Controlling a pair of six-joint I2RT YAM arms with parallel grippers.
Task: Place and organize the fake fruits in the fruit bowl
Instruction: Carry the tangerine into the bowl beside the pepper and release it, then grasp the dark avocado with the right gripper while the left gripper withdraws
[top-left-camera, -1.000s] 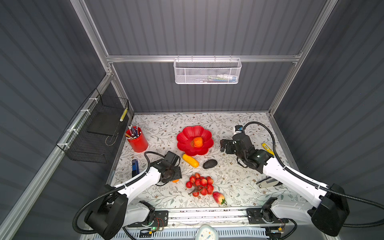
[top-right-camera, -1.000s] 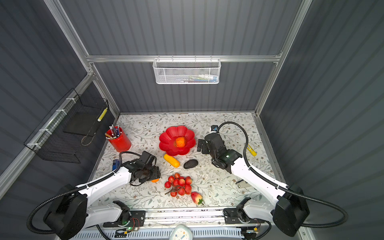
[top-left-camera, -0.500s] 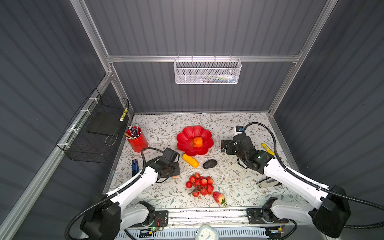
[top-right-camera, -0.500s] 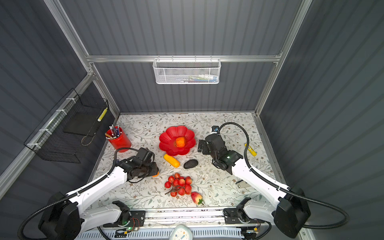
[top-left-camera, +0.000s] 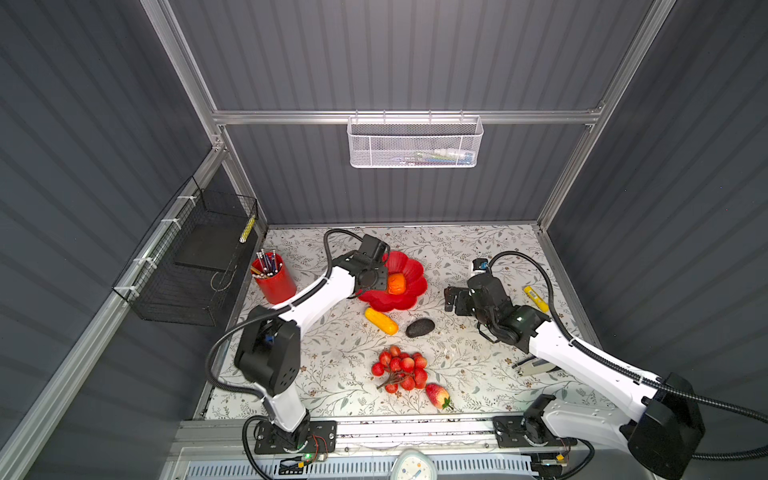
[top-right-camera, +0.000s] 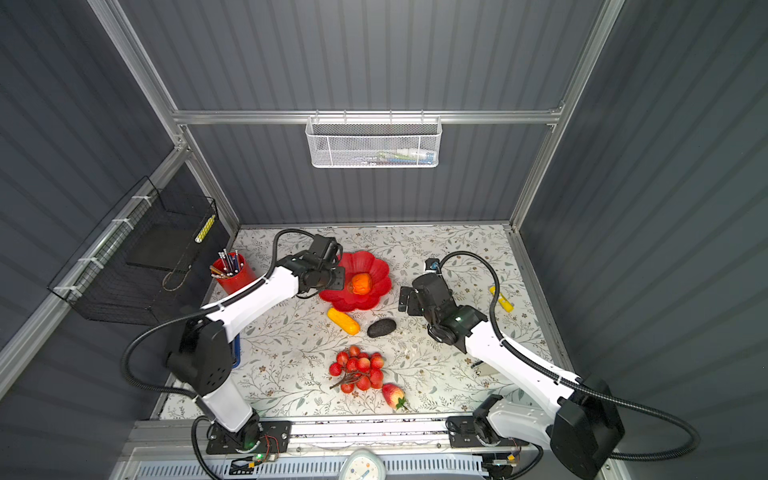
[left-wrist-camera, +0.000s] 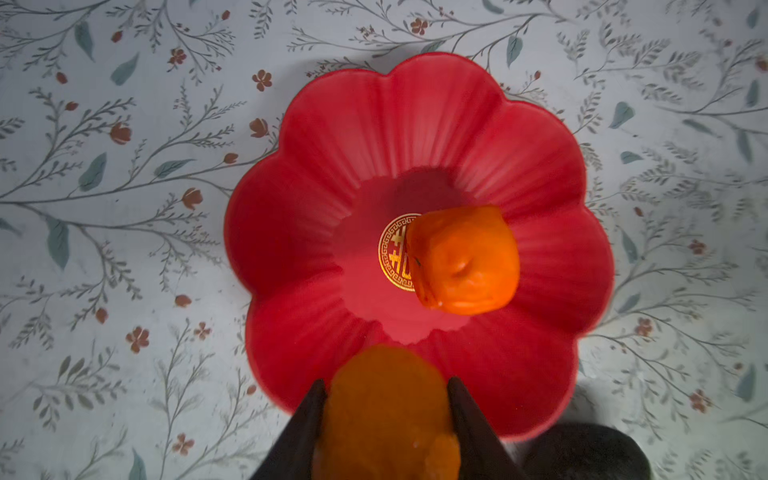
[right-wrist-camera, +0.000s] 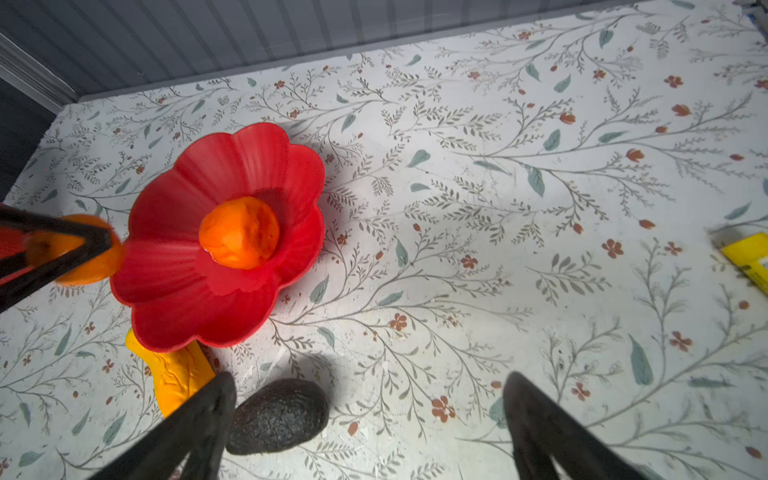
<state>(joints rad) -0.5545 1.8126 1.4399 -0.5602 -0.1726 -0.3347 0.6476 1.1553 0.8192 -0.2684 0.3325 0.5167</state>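
Observation:
The red flower-shaped fruit bowl (top-left-camera: 409, 266) (top-right-camera: 370, 262) (left-wrist-camera: 374, 124) (right-wrist-camera: 232, 162) holds one orange fruit (top-left-camera: 396, 283) (top-right-camera: 360, 283) (left-wrist-camera: 465, 262) (right-wrist-camera: 240, 237). My left gripper (top-left-camera: 376, 278) (top-right-camera: 336, 277) (left-wrist-camera: 386, 381) is shut on a second orange fruit (left-wrist-camera: 386, 411) (right-wrist-camera: 89, 266) above the bowl's left rim. On the table lie the yellow oblong fruit (top-left-camera: 381, 321) (right-wrist-camera: 178, 374), the dark oval (top-left-camera: 419, 328) (right-wrist-camera: 278, 417), the berry bunch (top-left-camera: 401, 368) and the strawberry (top-left-camera: 436, 395). My right gripper (top-left-camera: 451, 297) (right-wrist-camera: 370, 382) stands open right of the bowl, the dark oval beside one finger.
A red pencil cup (top-left-camera: 274, 282) stands left of the bowl. A yellow marker (top-left-camera: 536, 299) (right-wrist-camera: 748, 257) lies at the right edge. A black wire basket (top-left-camera: 195, 266) hangs on the left wall, a white mesh basket (top-left-camera: 415, 143) on the back wall.
The left gripper shut on the orange fruit near the table's front left, lifted it and carried it back to the bowl's left rim. The right arm barely moved.

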